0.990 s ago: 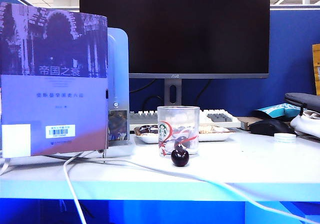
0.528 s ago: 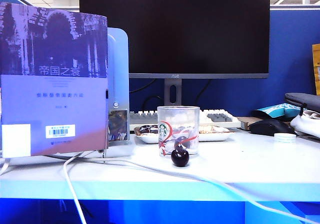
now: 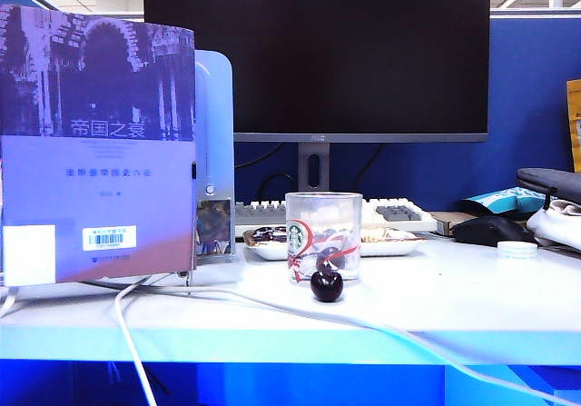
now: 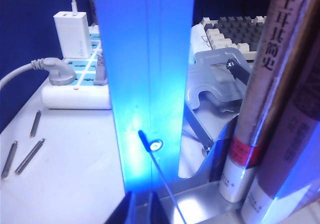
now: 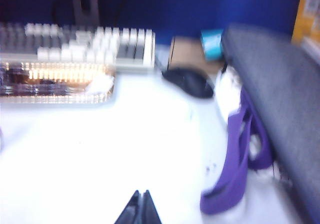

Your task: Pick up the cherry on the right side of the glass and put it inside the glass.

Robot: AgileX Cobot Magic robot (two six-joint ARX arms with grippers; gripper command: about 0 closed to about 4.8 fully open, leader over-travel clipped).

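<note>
Two dark cherries show in the exterior view. One cherry [image 3: 329, 260] appears to lie inside the glass [image 3: 309, 213], low behind its red ribbon print; I cannot make out its stem. The second cherry [image 3: 327, 285] sits on the desk at 6 o'clock of the glass, just beside its base.

Over the last second nothing on the desk has shifted: glass, both cherries and the white cable [image 3: 381, 329] lie as before. I judge that the cherry is already placed and only the retreat of the arm remains.

The right gripper [image 5: 140, 209] has its two tips pressed together, holding nothing and touching nothing. It hangs above bare desk, with the mouse [image 5: 189, 81] at 12 o'clock of it; this view is blurred. The left gripper [image 4: 141, 209] rests by a blue panel [image 4: 145, 58], far at 9 o'clock of the glass, beside the book [image 3: 95, 143]. Only its tips show at the picture's edge, and they are nearly closed.
</note>
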